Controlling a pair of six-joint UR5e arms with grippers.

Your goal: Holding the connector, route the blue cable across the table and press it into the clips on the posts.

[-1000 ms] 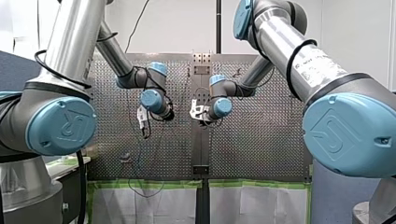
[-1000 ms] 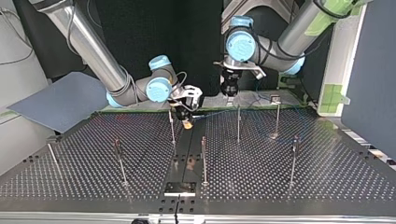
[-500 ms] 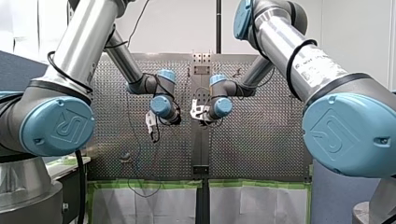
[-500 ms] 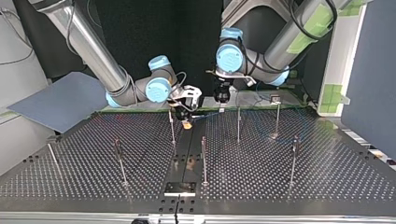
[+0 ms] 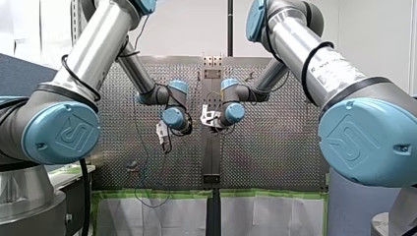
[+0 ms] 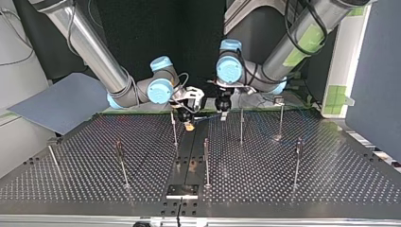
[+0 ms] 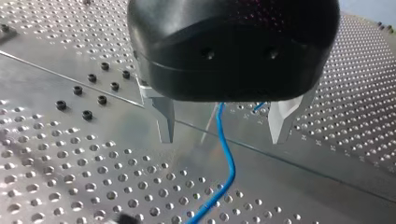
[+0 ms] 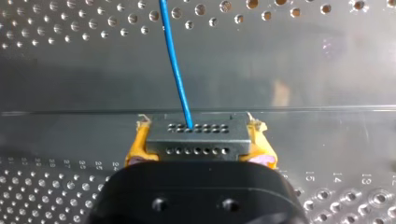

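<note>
Connector – clamped between yellow pads of right gripper | blue cable – running from connector, passing between spread metal fingers of left gripper, touching neither | perforated table beneath

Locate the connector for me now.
In the right wrist view the connector sits clamped between my right gripper's yellow pads, above the table's plain middle strip.

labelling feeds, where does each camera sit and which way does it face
Front: behind my shoulders, looking over the table; both arms show.
Top: across the table, facing both arms; posts stand in front.
Left wrist: on my left arm, looking past my open left gripper at the cable.
Right wrist: on my right arm; my right gripper clamps the connector.
Both wrist views share the blue cable.
</note>
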